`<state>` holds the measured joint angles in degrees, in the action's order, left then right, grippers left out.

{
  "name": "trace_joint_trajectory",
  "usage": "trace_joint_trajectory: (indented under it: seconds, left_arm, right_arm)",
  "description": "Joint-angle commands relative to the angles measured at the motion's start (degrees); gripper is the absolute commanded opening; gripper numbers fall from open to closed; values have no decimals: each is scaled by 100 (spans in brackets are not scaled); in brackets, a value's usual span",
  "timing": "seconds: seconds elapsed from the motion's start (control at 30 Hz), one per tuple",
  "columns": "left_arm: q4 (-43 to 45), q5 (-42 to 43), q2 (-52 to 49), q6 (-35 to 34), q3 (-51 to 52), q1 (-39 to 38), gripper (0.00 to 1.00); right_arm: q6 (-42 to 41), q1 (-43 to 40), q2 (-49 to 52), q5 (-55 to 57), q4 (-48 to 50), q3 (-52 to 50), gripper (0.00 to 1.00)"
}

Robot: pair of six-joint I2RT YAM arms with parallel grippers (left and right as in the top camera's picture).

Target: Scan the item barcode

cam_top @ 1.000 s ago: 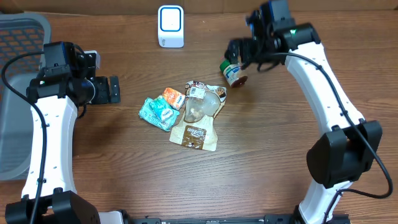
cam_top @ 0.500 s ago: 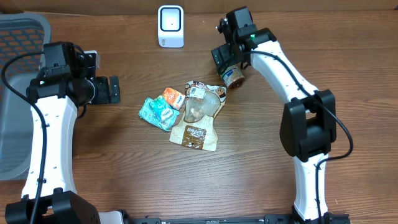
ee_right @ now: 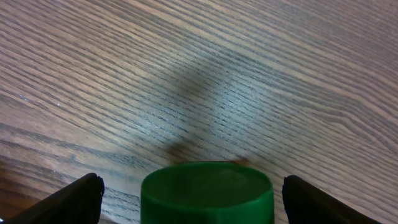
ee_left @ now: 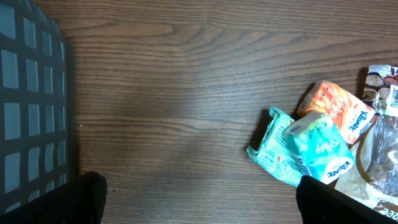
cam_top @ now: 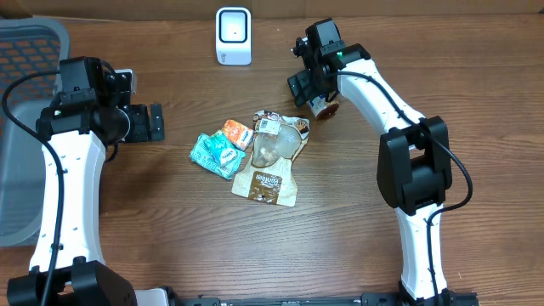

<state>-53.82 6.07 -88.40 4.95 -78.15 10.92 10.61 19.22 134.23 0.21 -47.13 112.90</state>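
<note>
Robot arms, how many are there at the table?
2. The left arm stands by the grey basket; the right arm reaches over the green-lidded jar near the white scanner.

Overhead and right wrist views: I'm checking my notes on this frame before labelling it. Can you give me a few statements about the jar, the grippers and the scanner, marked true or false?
1. The jar's green lid sits between the fingers of the right gripper, with a gap on each side. True.
2. The jar is in the basket. False: it is on the table, right of the packets.
3. The left gripper holds the teal packet. False: it is open and empty; the packet lies on the table.
4. The white scanner stands apart from the packets. True.
</note>
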Motion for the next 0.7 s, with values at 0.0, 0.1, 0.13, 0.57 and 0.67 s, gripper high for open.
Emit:
trace_joint_trajectory:
  seconds: [0.0,0.1,0.13,0.57,0.67]
  left_arm:
    - [9,85,0,146,-42,-7,100]
    - [11,85,0,146,-42,-7,100]
    - [9,83,0,146,-42,-7,100]
    - [9,85,0,146,-42,-7,99]
    - [11,85,0,146,-42,-7,100]
  right_arm:
    - [37,15,203,-52,59,-39,86]
    - [37,15,221,-50,83,-39,81]
    - [37,15,221,-33,94,-39,80]
    - [-11,15,48,-33,-79,157,56]
    - [-9,15,-177,-33,-293,334,49]
